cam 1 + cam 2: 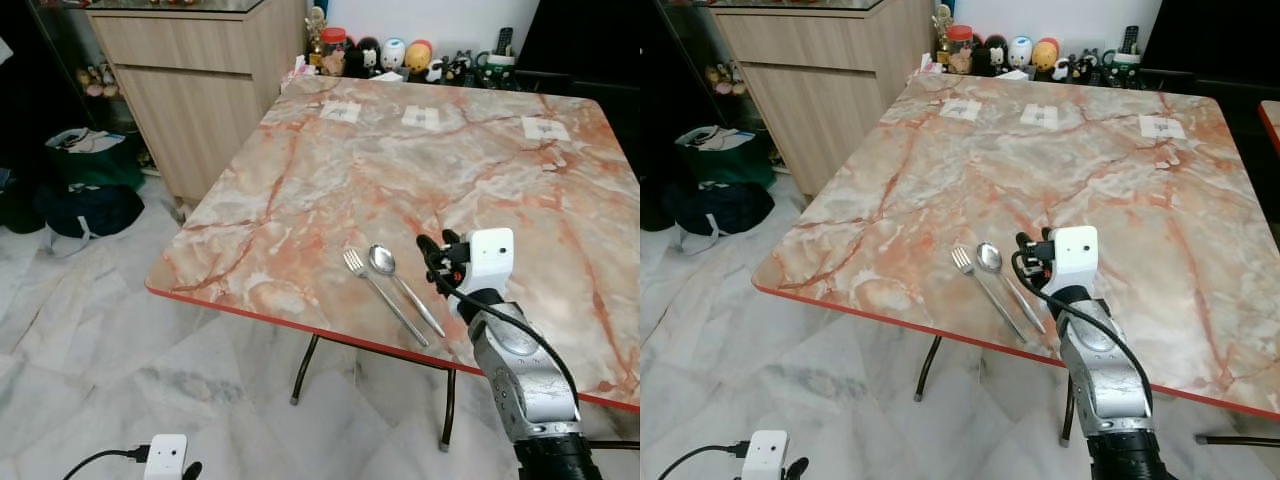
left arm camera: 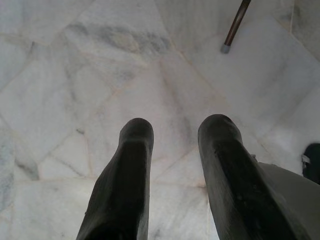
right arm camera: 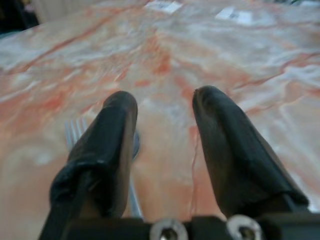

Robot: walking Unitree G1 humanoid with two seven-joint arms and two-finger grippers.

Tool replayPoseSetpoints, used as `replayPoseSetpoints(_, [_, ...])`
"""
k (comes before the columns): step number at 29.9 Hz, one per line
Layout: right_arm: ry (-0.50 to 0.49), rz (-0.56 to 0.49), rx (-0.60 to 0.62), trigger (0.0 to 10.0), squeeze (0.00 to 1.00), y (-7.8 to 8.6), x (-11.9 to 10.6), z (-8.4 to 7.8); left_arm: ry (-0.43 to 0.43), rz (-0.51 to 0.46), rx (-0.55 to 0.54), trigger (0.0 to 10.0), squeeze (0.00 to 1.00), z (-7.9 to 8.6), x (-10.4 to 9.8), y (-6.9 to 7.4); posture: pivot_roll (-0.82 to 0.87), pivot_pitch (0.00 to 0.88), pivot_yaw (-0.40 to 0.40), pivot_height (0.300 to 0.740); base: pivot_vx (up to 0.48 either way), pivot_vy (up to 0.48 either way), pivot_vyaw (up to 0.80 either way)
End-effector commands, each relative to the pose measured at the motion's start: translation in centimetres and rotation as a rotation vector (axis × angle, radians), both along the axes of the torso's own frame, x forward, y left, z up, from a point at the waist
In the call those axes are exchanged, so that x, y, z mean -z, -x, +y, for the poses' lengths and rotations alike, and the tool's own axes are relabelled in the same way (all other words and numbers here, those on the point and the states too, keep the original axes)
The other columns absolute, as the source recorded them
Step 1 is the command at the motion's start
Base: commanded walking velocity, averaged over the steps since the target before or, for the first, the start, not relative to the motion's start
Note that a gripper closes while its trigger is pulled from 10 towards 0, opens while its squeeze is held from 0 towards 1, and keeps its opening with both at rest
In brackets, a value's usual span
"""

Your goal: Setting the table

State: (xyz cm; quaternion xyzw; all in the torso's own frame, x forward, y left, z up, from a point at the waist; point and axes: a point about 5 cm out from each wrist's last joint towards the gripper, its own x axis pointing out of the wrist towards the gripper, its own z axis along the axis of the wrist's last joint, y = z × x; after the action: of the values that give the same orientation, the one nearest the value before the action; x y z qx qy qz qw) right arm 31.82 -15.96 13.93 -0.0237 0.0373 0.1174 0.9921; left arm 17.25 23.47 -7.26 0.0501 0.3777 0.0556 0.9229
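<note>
While the left pincer (image 2: 172,150) hangs low over the pale marble floor (image 2: 75,75) with its 2 black fingers apart and nothing between them, the right pincer (image 3: 162,117) is raised over the near part of the table (image 1: 300,190), its fingers also spread and empty. In the left eye view that right pincer sits lower right of centre, just beside the cutlery. A fork (image 1: 380,290) and a spoon (image 1: 400,283) lie side by side on the pink-veined marble top, close to the red near edge, handles slanting toward the lower right of the frame; the spoon is nearer the pincer, the fork on its far side. From the right wrist view the fork tines and the spoon bowl peek out behind one finger, blurred. Across the upper part of the frame, 3 small white paper pieces (image 1: 420,117) lie in a row on the table. Beyond its far edge stands a line of small figurines (image 1: 390,55), and a wooden cabinet (image 1: 190,90) fills the upper left, with dark bags (image 1: 85,190) on the floor beside it.
</note>
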Motion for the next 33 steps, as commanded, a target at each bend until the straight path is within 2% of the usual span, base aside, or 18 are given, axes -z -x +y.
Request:
replayPoseSetpoints(1, [0.016, 0.078, -0.050, 10.0, 0.00, -0.2, 0.8, 0.5, 0.010, 0.019, -0.005, 10.0, 0.00, -0.1, 0.2, 0.4, -0.05, 0.096, 0.022, 0.740, 0.000, 0.000, 0.00])
replayPoseSetpoints(4, [0.020, 0.151, -0.120, 10.0, 0.00, -0.7, 1.5, 0.9, 0.014, 0.023, -0.006, 10.0, 0.00, 0.0, 0.3, 0.5, -0.05, 0.097, 0.025, 0.740, 0.000, 0.000, 0.00])
replayPoseSetpoints(7, [0.003, 0.164, -0.133, 10.0, 0.00, -0.9, 1.6, 1.0, 0.015, 0.029, -0.003, 10.0, 0.00, 0.0, 0.3, 0.5, -0.05, 0.098, 0.027, 0.740, 0.000, 0.000, 0.00])
replayPoseSetpoints(8, [0.001, 0.187, -0.141, 10.0, 1.00, -1.1, 1.8, 1.1, 0.016, 0.030, -0.004, 10.0, 0.00, 0.0, 0.3, 0.6, -0.04, 0.100, 0.028, 0.740, 0.000, 0.000, 0.00])
replayPoseSetpoints(11, [0.052, 0.233, -0.173, 10.0, 1.00, -1.2, 2.2, 1.3, 0.026, 0.028, -0.007, 10.0, 0.00, 0.1, 0.3, 0.6, -0.04, 0.100, 0.029, 0.740, 0.000, 0.000, 0.00])
replayPoseSetpoints(12, [0.056, 0.239, -0.177, 10.0, 0.26, -1.3, 2.2, 1.3, 0.027, 0.028, -0.007, 10.0, 0.00, 0.1, 0.3, 0.7, -0.04, 0.100, 0.030, 0.740, 0.000, 0.000, 0.00])
replayPoseSetpoints(13, [0.049, 0.245, -0.167, 10.0, 0.00, -1.4, 2.1, 1.3, 0.027, 0.029, -0.008, 10.0, 0.00, 0.2, 0.3, 0.7, -0.04, 0.104, 0.033, 0.740, 0.000, 0.000, 0.00])
replayPoseSetpoints(19, [0.092, 0.272, -0.149, 10.0, 0.00, -1.9, 2.3, 0.8, 0.028, 0.032, -0.001, 10.0, 0.00, 0.2, 0.4, 0.8, -0.04, 0.105, 0.038, 0.740, 0.000, 0.000, 0.00])
replayPoseSetpoints(26, [0.039, 0.342, -0.109, 10.0, 0.00, -2.1, 3.1, 0.1, 0.034, 0.034, 0.004, 10.0, 0.00, 0.2, 0.4, 0.8, -0.04, 0.107, 0.041, 0.740, 0.000, 0.000, 0.00])
replayPoseSetpoints(33, [0.024, 0.363, -0.109, 10.0, 0.00, -2.2, 3.7, -0.1, 0.035, 0.039, 0.004, 10.0, 0.00, 0.2, 0.4, 0.9, -0.03, 0.107, 0.041, 0.740, 0.000, 0.000, 0.00])
